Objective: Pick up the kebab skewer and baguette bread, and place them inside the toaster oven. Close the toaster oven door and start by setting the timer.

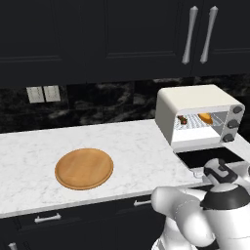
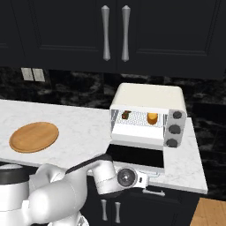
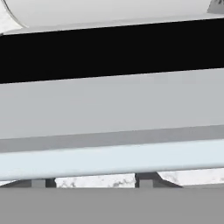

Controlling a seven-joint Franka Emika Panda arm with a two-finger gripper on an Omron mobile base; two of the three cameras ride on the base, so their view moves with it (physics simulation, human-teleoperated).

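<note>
The cream-white toaster oven (image 1: 190,97) (image 2: 148,95) stands on the counter with its glass door (image 1: 205,156) (image 2: 137,154) folded down flat. On the wire rack inside lie the kebab skewer (image 1: 183,119) (image 2: 126,115) at the left and the golden baguette bread (image 1: 206,117) (image 2: 152,118) at the right. My gripper (image 3: 95,181) is low at the door's front edge, hand (image 1: 218,171) (image 2: 132,177) just below it. In the hand view the silver bar handle (image 3: 109,157) runs across right in front of the two spread fingertips, which hold nothing.
A round wooden board (image 1: 84,168) (image 2: 34,136) lies on the white marble counter (image 1: 136,146) to the left of the oven. Dark knobs (image 1: 233,123) (image 2: 175,129) line the oven's right side. Black wall cabinets hang above, and the counter ends just right of the oven.
</note>
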